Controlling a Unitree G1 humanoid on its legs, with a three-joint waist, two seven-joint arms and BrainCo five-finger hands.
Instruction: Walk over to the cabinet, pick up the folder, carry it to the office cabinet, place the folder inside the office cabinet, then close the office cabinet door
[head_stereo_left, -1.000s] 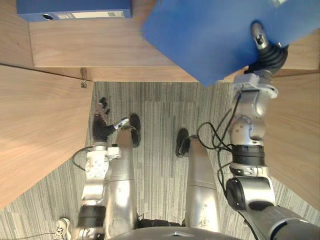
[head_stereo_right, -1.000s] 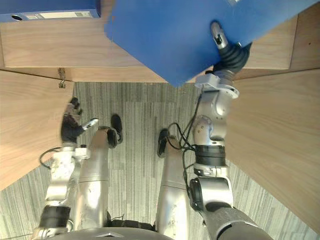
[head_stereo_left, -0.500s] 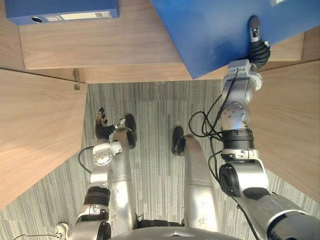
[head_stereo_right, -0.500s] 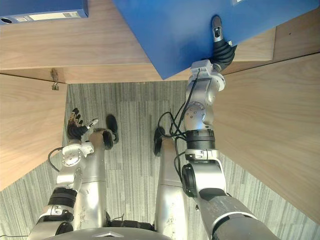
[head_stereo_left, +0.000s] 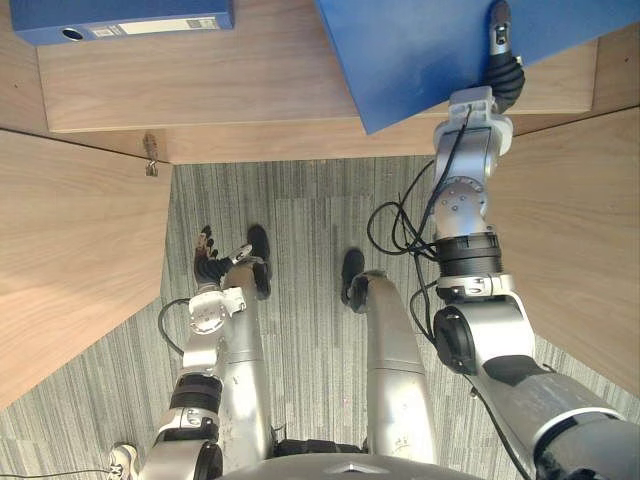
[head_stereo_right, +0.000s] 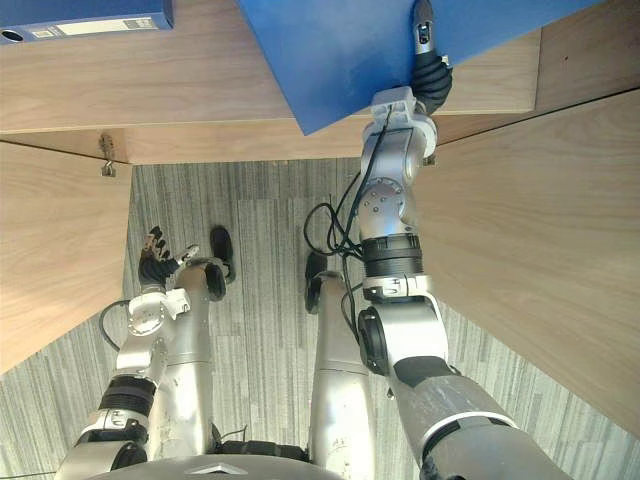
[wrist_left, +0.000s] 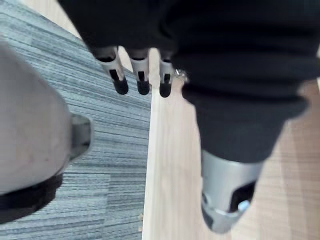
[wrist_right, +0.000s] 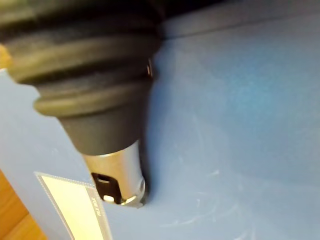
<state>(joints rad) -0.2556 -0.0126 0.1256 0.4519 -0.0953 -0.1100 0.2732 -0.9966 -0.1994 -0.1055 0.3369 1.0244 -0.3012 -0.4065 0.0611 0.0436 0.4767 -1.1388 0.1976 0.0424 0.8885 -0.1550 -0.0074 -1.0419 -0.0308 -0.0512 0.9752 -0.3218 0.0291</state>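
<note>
At the top of the left eye view, a large blue folder hangs tilted over the wooden cabinet shelf. My right hand grips its near edge, with the thumb pressed on the blue cover beside a white label. The fingers under the folder are hidden. My left hand hangs low by the left cabinet door, and its fingers are straight with nothing in them.
A second blue folder lies on the shelf at the far left. Open wooden doors stand on the left and right, with a small metal latch on the left one. Grey carpet lies between them.
My right hand has carried the blue folder farther in over the shelf and a little to the left. The left hand has dropped a little and drawn closer to the body.
</note>
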